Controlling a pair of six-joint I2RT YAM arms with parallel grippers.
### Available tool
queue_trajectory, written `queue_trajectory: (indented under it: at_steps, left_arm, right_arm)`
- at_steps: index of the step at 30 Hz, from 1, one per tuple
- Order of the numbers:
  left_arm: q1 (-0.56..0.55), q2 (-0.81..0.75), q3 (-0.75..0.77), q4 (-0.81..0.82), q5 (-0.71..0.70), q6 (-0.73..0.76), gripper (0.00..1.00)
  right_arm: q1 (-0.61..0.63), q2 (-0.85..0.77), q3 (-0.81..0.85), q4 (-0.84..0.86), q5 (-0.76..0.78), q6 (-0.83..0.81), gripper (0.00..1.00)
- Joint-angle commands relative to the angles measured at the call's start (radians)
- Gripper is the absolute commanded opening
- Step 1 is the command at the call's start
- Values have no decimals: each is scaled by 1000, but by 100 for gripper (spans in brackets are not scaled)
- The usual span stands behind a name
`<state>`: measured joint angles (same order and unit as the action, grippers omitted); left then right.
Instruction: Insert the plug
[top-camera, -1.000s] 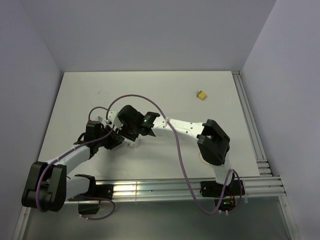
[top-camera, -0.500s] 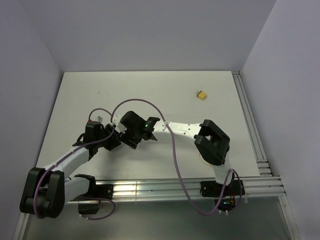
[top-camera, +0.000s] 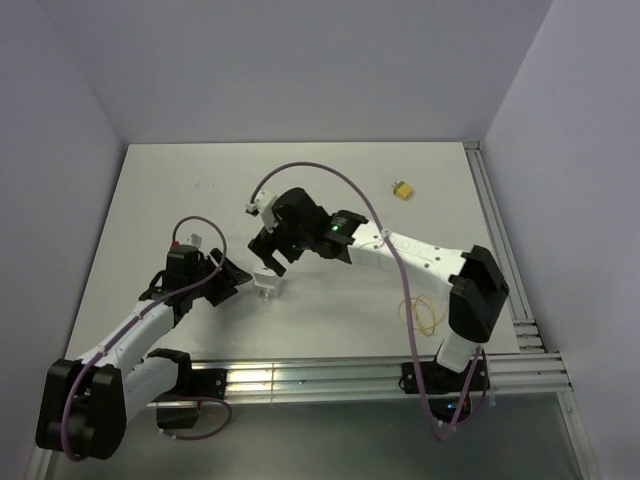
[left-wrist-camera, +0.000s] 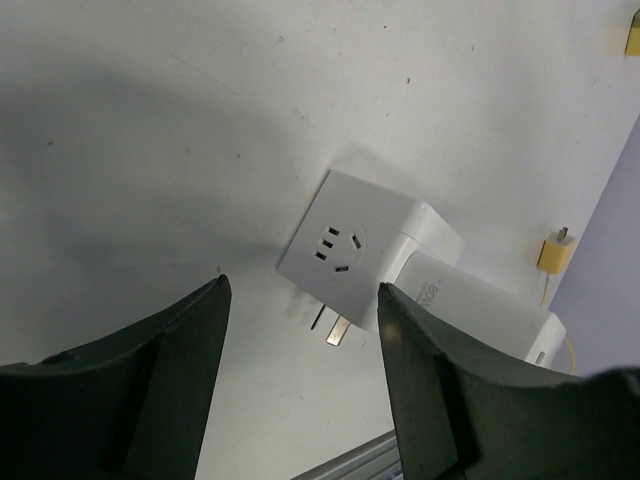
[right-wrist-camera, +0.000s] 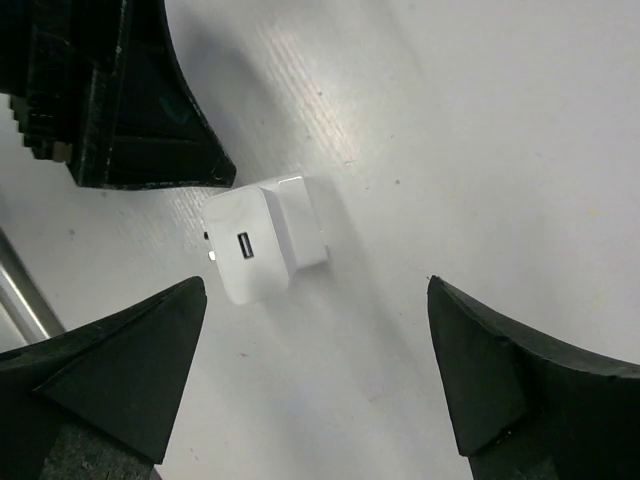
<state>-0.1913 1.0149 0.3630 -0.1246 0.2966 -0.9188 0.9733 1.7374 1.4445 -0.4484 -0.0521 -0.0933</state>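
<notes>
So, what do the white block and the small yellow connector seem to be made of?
White block: probably moulded plastic, smooth and slightly glossy, with rounded edges; its prongs look metallic. Yellow connector: likely plastic, but too small to judge its finish.

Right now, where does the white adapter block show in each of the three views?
Top external: the white adapter block lies left of centre, just right of the left pincer.
Left wrist: the block at centre, socket face showing.
Right wrist: the block left of centre, USB slot showing.
Shared landmark: the left pincer's dark fingers beside it.
</notes>
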Motion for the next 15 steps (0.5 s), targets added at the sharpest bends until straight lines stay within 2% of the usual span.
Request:
queue_trajectory:
  at_steps: [1, 4, 8, 11, 15]
  left_arm:
    - [-4, -50, 7, -50, -42, 20, 67]
    - [-4, -125, 8, -119, -95, 12, 69]
    - [-5, -206, 27, -213, -212, -38, 71]
    - [-5, -214, 73, -317, -322, -95, 74]
    - [-5, -190, 151, -394, -376, -120, 76]
  right_arm:
    - [-37, -96, -38, 33, -77, 3, 97]
    - [-36, -93, -35, -1, -147, -42, 94]
    - [-12, -65, 5, 1, -135, -57, 89]
    - [4, 14, 103, -74, -103, -48, 82]
    - [21, 77, 143, -75, -101, -65, 82]
